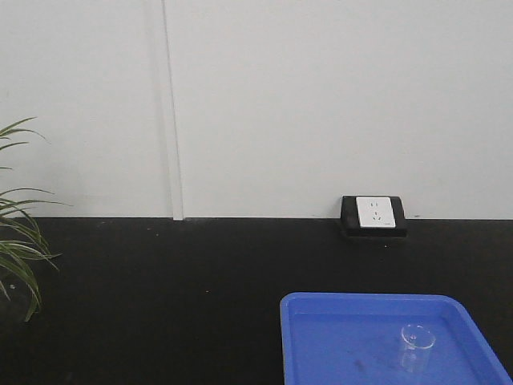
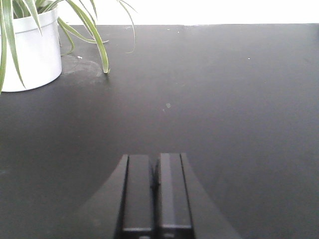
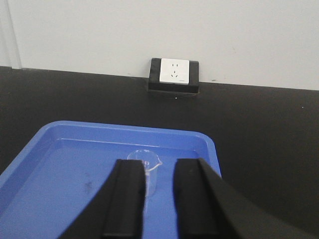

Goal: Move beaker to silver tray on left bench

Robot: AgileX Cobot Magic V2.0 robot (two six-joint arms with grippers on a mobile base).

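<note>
The beaker (image 1: 417, 345) is a small clear glass standing upright in a bright blue tray (image 1: 337, 337) on the black bench (image 1: 160, 297). In the right wrist view my right gripper (image 3: 158, 162) is open above the blue tray (image 3: 75, 164). The beaker (image 3: 149, 169) stands just beyond its fingertips, partly hidden behind the left finger (image 3: 130, 189), and I see no contact. My left gripper (image 2: 155, 157) is shut with nothing in it, low over the bare black bench (image 2: 224, 109). The silver tray is out of view.
A white wall socket in a black frame (image 1: 374, 212) sits at the back of the bench against the white wall. A potted plant with long green leaves (image 1: 16, 257) stands at the left, and its white pot (image 2: 27, 50) lies ahead-left of my left gripper.
</note>
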